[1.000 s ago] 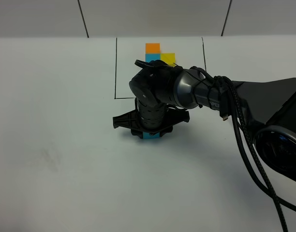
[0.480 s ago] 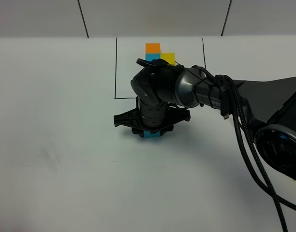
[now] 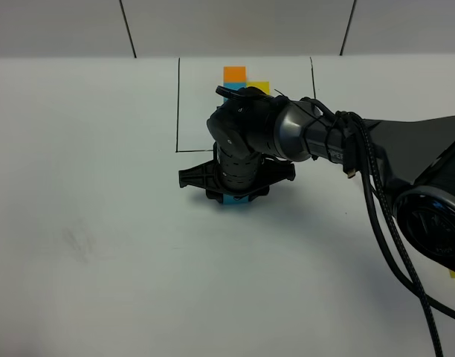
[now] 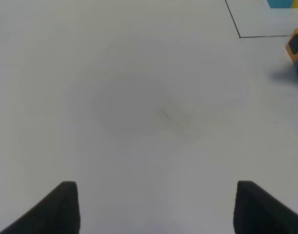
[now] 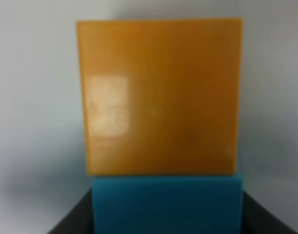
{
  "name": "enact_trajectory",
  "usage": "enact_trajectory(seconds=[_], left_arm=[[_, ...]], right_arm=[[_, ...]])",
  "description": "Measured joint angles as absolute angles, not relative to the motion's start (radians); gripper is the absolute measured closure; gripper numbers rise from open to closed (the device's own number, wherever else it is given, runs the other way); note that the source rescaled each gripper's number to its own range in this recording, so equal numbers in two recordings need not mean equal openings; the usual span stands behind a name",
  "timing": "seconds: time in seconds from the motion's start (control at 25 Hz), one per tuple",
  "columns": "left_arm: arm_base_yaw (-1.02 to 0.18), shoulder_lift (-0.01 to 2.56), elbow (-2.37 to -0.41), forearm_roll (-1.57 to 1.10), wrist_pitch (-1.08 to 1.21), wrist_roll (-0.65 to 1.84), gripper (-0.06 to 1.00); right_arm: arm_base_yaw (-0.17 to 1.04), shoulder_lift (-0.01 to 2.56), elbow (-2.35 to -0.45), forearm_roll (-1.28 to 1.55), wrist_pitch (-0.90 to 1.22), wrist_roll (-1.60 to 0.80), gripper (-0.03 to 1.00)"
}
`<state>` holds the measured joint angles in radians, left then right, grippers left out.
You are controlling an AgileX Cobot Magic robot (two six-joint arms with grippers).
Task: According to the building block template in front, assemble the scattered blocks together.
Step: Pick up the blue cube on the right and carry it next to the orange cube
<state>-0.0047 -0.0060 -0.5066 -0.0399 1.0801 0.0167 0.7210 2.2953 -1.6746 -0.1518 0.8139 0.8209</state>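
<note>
Right wrist view, right claw clamping blue block, orange block touching, left claw spread, empty.

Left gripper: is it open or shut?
Open. In the left wrist view, the fingertips of the left gripper stand far apart, with nothing between them.

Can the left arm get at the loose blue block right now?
Probably not. The right gripper sits down over the blue block, clamped on two of its sides, so the top and those sides are taken. The left gripper hangs open over the table, off to one side.
</note>
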Motion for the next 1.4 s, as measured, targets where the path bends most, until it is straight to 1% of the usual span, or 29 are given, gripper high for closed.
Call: enact_trajectory(seconds=[1.0, 1.28, 1.4], left_arm=[[-0.005, -0.006, -0.507, -0.04, 1.08, 0.017, 0.48], [-0.005, -0.006, -0.507, -0.04, 1.08, 0.017, 0.48], [-0.005, -0.006, -0.507, -0.04, 1.08, 0.017, 0.48]], right_arm=[[0.719, 2.295, -1.675, -0.124, 0.815, 0.778, 0.96], [0.717, 2.295, -1.675, -0.121, 0.811, 0.814, 0.96], [0.717, 2.294, -1.675, -0.111, 0.803, 0.828, 0.9]])
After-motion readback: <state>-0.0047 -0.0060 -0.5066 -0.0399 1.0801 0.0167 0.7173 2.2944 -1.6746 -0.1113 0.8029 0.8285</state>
